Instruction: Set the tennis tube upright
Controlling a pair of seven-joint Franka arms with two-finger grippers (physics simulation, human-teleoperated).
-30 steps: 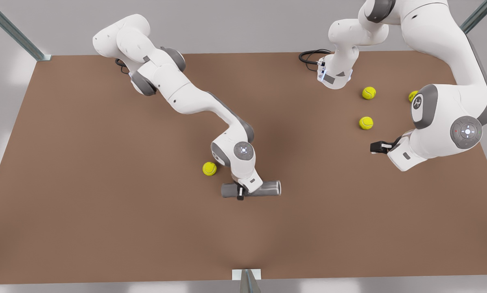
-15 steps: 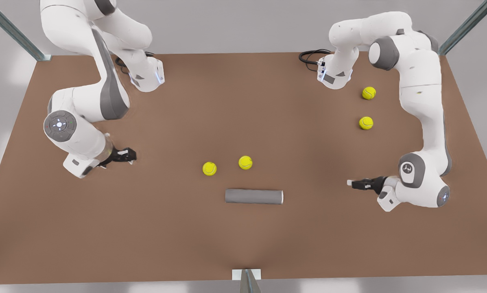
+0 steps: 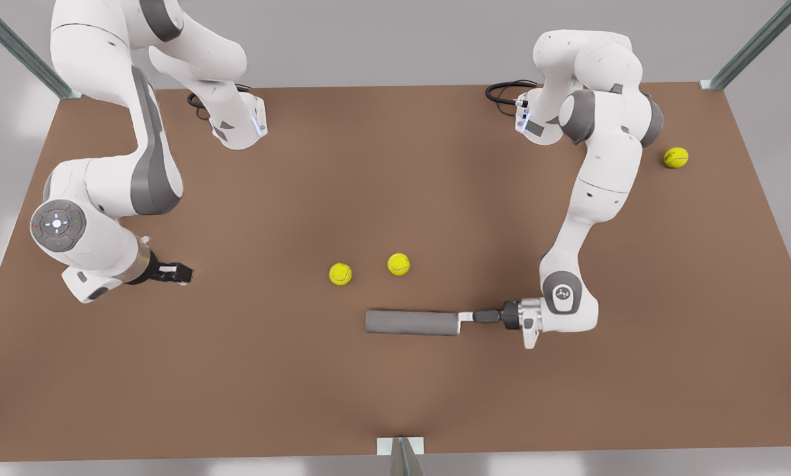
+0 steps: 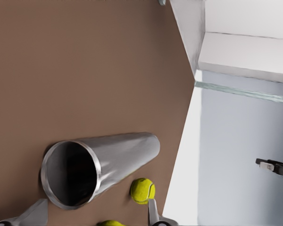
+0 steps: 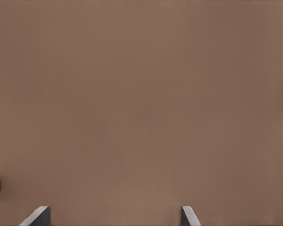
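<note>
left gripper [image 3: 464,317] slid in since half a sec ago, fingers spread at the tennis tube [image 3: 412,322] mouth, tube lying flat, right gripper [image 3: 185,272] waiting open

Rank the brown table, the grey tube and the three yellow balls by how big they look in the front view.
1. the table
2. the tennis tube, lying down
3. the balls: two near the tube and one at the table's far side look alike; no ranking among them.

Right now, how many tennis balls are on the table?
5: two side by side mid-table, just behind the lying tube, at and, and one far back on the front view's right. Two more sit hidden behind the left arm.
</note>
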